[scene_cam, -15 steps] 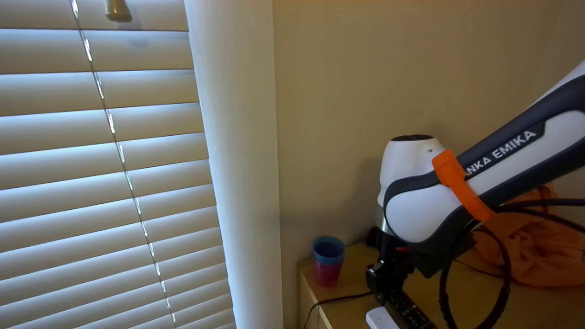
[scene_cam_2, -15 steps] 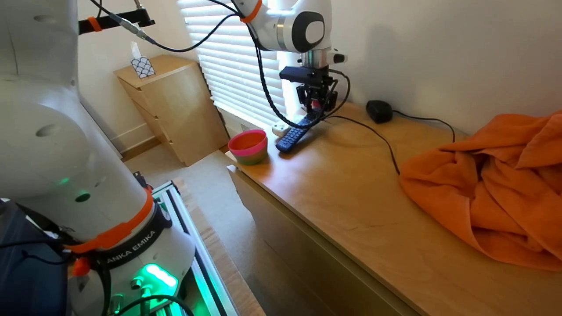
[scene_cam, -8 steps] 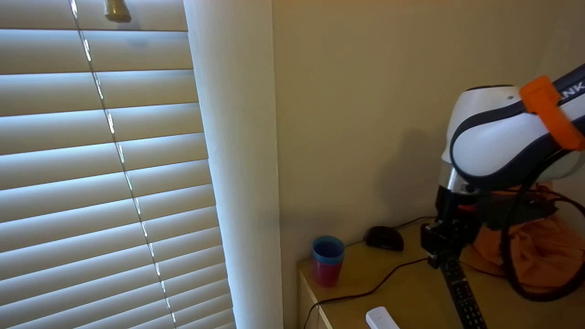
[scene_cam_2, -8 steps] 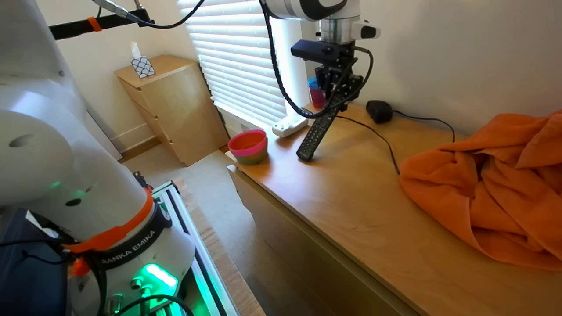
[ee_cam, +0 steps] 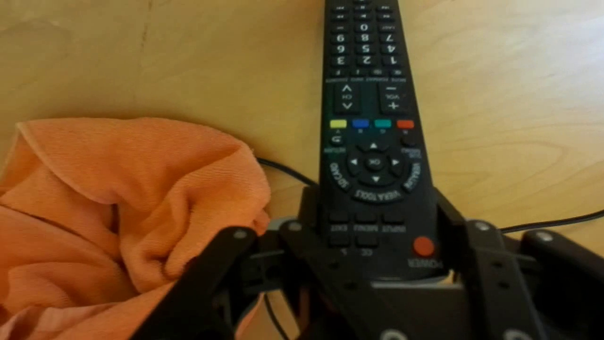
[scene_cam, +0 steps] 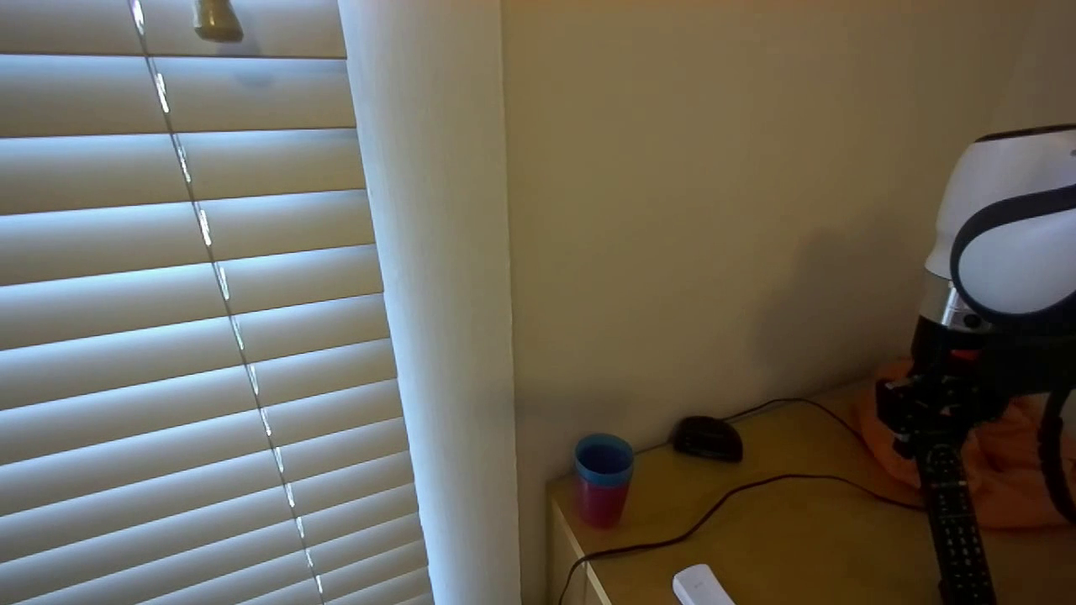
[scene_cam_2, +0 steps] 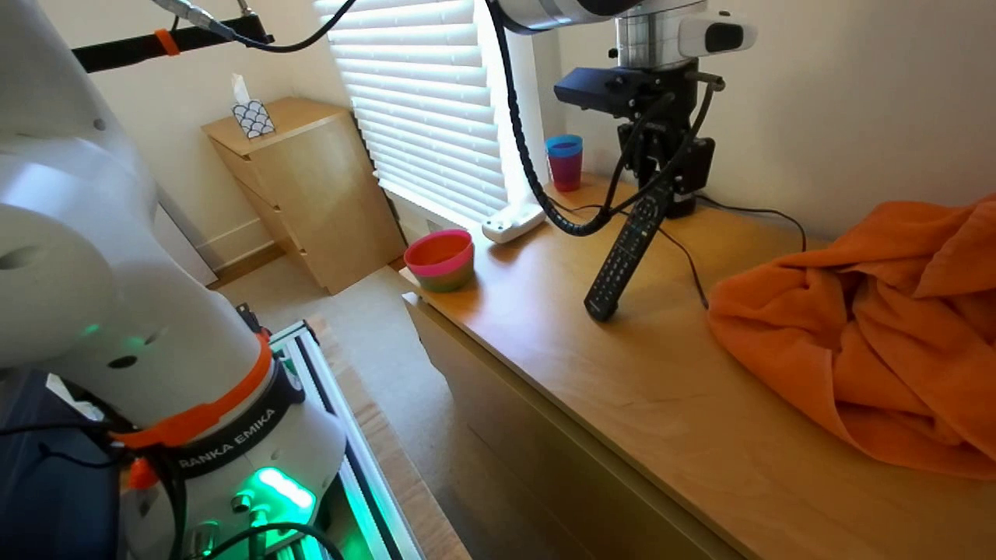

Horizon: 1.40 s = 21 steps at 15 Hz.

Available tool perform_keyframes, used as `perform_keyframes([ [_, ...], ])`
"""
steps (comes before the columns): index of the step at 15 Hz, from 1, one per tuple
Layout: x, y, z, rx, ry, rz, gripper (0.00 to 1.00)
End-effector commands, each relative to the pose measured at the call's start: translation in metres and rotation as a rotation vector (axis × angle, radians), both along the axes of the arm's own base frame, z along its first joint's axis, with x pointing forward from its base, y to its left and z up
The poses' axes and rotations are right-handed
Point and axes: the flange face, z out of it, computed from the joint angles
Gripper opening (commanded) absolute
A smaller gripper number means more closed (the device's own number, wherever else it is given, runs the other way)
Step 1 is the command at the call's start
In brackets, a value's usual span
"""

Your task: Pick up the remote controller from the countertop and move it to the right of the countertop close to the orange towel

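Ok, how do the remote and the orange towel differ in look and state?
Look: the remote is black with rows of buttons, while the orange towel is plain cloth. Shape: the remote is long, narrow and straight; the orange towel is a bulkier, crumpled heap. State: the remote is held at a slant in the gripper, whereas the orange towel lies on the countertop. Shared: both show in all three views.

My two-fingered pincer (ee_cam: 378, 208): black
Long plastic remote (ee_cam: 370, 97): black; yellow, blue, green, red keys (ee_cam: 360, 123)
Crumpled cloth towel (scene_cam_2: 871, 334): plain orange
Boxy tissue carton (scene_cam_2: 253, 120): white, dark-outlined scallops
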Motion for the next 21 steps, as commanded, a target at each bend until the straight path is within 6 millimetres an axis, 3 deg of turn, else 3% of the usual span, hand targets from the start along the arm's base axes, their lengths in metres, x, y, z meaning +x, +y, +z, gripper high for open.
perform_keyframes([
  [1,-0.007,-0.017,0.000,-0.083,-0.022,-0.071,0.31],
  [2,-0.002,-0.012,0.001,-0.049,0.000,-0.041,0.56],
  [5,-0.002,-0.018,0.001,-0.067,-0.004,-0.061,0.56],
  [6,-0.002,-0.017,0.001,-0.067,-0.004,-0.063,0.31],
  [12,0.016,-0.052,-0.031,-0.194,0.299,0.120,0.31],
  [17,0.043,-0.093,-0.028,-0.320,0.474,0.209,0.31],
  [21,0.071,-0.100,-0.025,-0.460,0.616,0.281,0.31],
])
